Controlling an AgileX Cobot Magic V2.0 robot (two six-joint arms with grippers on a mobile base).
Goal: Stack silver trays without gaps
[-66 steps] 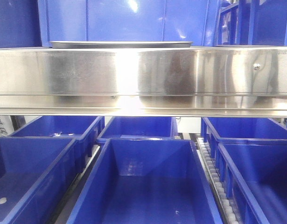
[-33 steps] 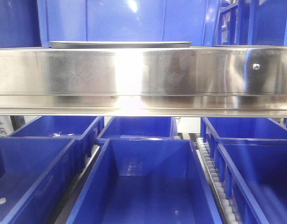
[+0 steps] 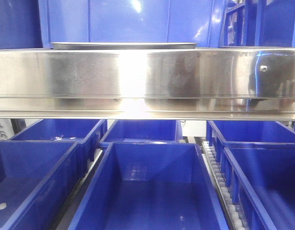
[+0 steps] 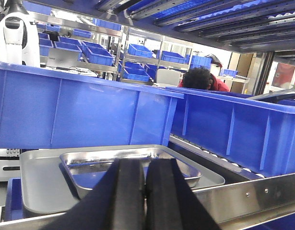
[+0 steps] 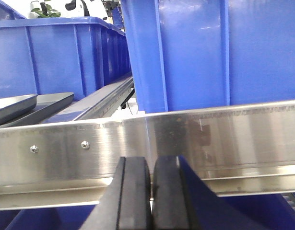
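In the left wrist view, a smaller silver tray (image 4: pixel 85 162) lies inside a wider, flatter silver tray (image 4: pixel 39 184) on the shelf. My left gripper (image 4: pixel 146 163) hangs just in front of them, shut with nothing between its black fingers. The front view shows only the trays' thin rim (image 3: pixel 123 46) above the steel rail. In the right wrist view, the trays' edges (image 5: pixel 22 104) show at the far left. My right gripper (image 5: pixel 151 160) is shut and empty, low in front of the rail and well to the right of the trays.
A broad polished steel rail (image 3: pixel 89 76) with a screw (image 3: pixel 265 68) fronts the shelf. Tall blue bins (image 4: pixel 85 115) stand behind and to the right of the trays (image 4: pixel 233 129). Open blue bins (image 3: pixel 152 191) fill the lower level. A person (image 4: pixel 200 79) bends over far behind.
Only a slight shift of the view and of the dark reflection at the rail's right end. The trays have not moved.
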